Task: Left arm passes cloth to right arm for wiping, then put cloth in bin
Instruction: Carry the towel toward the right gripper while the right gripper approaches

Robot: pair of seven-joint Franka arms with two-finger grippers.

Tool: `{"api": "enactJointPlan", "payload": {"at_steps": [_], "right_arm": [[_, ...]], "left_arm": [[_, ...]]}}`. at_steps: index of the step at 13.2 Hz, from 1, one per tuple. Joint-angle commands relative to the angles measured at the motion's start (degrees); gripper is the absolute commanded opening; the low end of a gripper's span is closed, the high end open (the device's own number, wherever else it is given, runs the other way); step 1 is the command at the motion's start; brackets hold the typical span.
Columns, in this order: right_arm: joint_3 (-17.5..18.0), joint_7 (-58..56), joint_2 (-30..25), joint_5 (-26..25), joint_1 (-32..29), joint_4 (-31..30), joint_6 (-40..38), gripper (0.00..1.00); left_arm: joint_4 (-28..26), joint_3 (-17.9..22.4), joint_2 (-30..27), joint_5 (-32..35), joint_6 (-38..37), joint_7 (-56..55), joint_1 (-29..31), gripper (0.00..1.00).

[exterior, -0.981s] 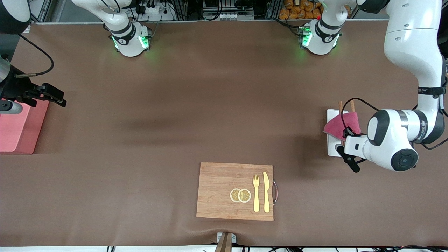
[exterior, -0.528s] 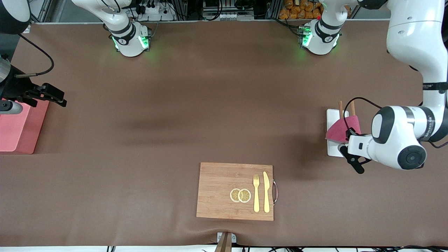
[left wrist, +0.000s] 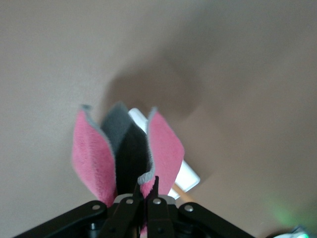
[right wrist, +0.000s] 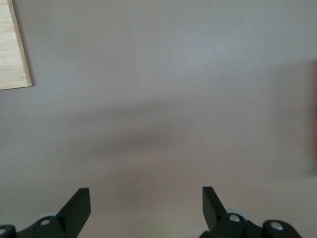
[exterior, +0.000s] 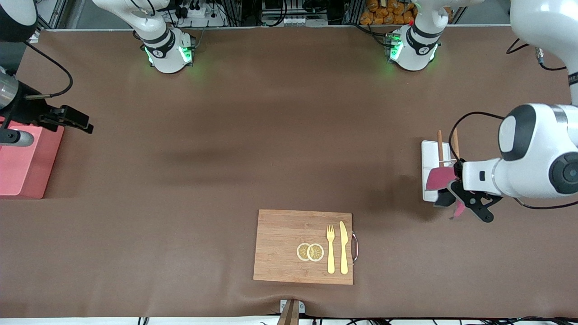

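Note:
My left gripper (exterior: 448,195) is shut on the raspberry-pink cloth (exterior: 435,179), which hangs folded from it in the air over the white tray (exterior: 428,155). In the left wrist view the cloth (left wrist: 163,148) drapes in two pink flaps with a grey inner side, pinched between the fingers of the left gripper (left wrist: 147,186). The salmon-pink bin (exterior: 25,164) stands at the right arm's end of the table. My right gripper (exterior: 82,123) waits beside the bin, open and holding nothing. The right wrist view shows that gripper (right wrist: 146,198) over bare brown table.
Two wooden sticks (exterior: 440,143) lie on the white tray. A wooden cutting board (exterior: 289,239) near the front camera carries a yellow fork (exterior: 330,249), a yellow knife (exterior: 344,247) and two lemon slices (exterior: 310,252). Brown mat (exterior: 271,149) covers the table.
The left gripper has lifted the cloth off the tray and swung up with it. The right gripper has barely shifted.

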Motion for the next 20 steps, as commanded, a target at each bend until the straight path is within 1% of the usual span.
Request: {"api": "enactJointPlan", "payload": {"at_steps": [1, 3, 5, 6, 8, 10, 12, 13, 15, 16, 17, 19, 20], "right_arm": [[0.1, 11.2, 0.3, 3.4, 1.6, 0.6, -3.1, 1.00], [0.1, 19.7, 0.5, 3.9, 5.3, 0.5, -4.5, 1.00], [0.1, 29.9, 0.9, 3.9, 8.9, 0.5, -4.5, 1.00], [0.1, 34.6, 1.4, 4.9, 10.5, 0.5, -4.5, 1.00], [0.1, 43.4, 3.7, 10.9, 11.6, 0.3, -4.5, 1.00], [0.1, 49.4, 5.7, 17.8, 11.3, 0.2, -4.7, 1.00], [0.0, 56.5, 7.7, 23.9, 11.6, 0.1, -5.2, 1.00], [0.1, 60.5, 8.7, 25.9, 11.9, 0.1, -5.2, 1.00], [0.0, 67.5, 11.0, 32.9, 11.8, 0.1, -5.0, 1.00], [0.0, 69.5, 11.6, 35.0, 11.8, -0.1, -4.7, 1.00], [0.0, 70.7, 12.0, 36.5, 11.8, -0.2, -4.4, 1.00], [0.0, 71.7, 12.8, 37.2, 12.0, -1.6, -1.8, 1.00], [0.0, 71.7, 12.8, 37.1, 12.6, -2.4, -0.6, 1.00]], "left_arm": [[2.0, -0.5, -1.5, -2.3, -1.5, -10.3, -3.5, 0.00], [2.1, -1.8, -1.8, -5.7, -1.4, -18.6, -5.4, 0.00], [3.2, -5.2, -2.1, -10.2, -1.4, -27.0, -5.8, 0.00], [3.5, -6.9, -2.0, -11.3, -1.2, -30.3, -5.9, 0.00], [3.5, -11.1, -1.5, -14.8, -0.5, -35.5, -5.9, 0.00], [3.5, -14.3, -1.3, -21.0, 3.2, -42.3, -6.2, 0.00], [3.5, -17.3, 0.0, -24.6, 9.2, -50.0, -8.7, 0.00], [3.5, -17.7, 0.5, -24.8, 13.2, -54.1, -11.8, 0.00], [3.5, -17.8, 1.6, -24.8, 21.9, -62.9, -18.5, 0.00], [3.5, -17.8, 1.8, -24.9, 26.5, -67.4, -21.2, 0.00], [3.5, -17.8, 2.4, -24.9, 31.1, -71.3, -23.4, 0.00], [3.5, -17.8, 2.6, -24.9, 38.6, -76.6, -27.4, 0.00], [3.5, -17.8, 2.6, -24.9, 41.4, -78.4, -28.4, 0.00]]}}
